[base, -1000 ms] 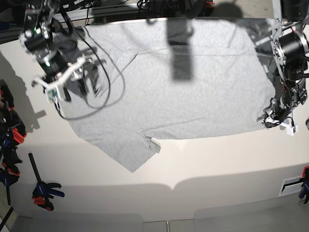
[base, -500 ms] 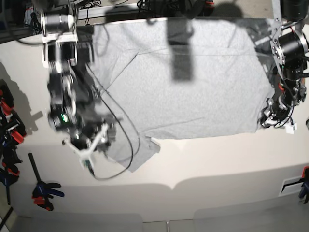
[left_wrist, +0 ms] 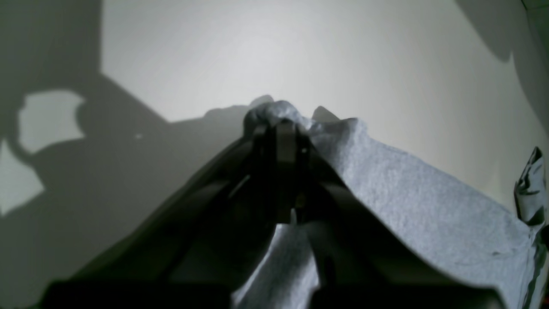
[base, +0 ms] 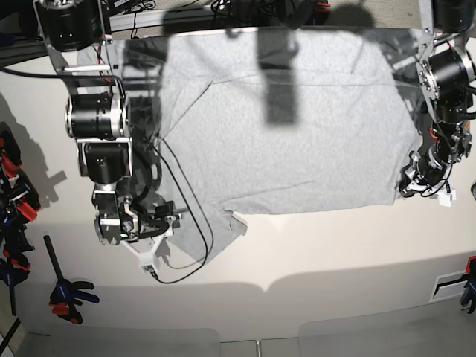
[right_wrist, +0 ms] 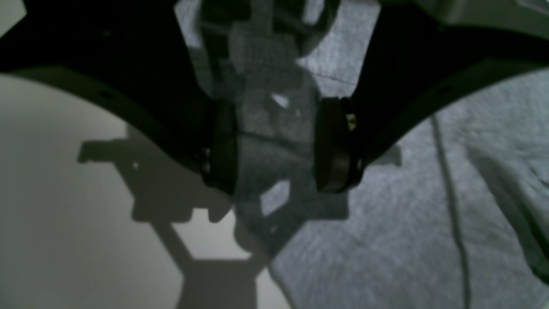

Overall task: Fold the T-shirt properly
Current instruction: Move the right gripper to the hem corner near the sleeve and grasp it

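Lying spread flat over the off-white matte tabletop (base: 312,253), the large light heather-grey cotton T-shirt (base: 297,141) shows its plain side up and fills the upper half of the base view, one short sleeve (base: 212,234) jutting toward seven o'clock. At four o'clock of the shirt, on its lower corner, the left gripper (base: 413,182) is clenched on a pinch of the grey fabric; in the left wrist view the black jaws meet with a small bunch of cloth (left_wrist: 274,112) pushed up at their tip, and the fabric slopes away toward four o'clock over the pale table. At eight o'clock of the shirt, the right gripper (base: 152,234) hangs just above the sleeve's outer edge with its jaws released and wide apart; in the right wrist view the two dark pads (right_wrist: 332,146) stand clear of each other, nothing between them, with grey cloth beneath and bare table toward eight o'clock. A thin black cable (base: 195,223) loops from the right arm across the sleeve. Red-and-blue spring clamps (base: 67,294) lie along the table's nine o'clock edge, well apart from the shirt
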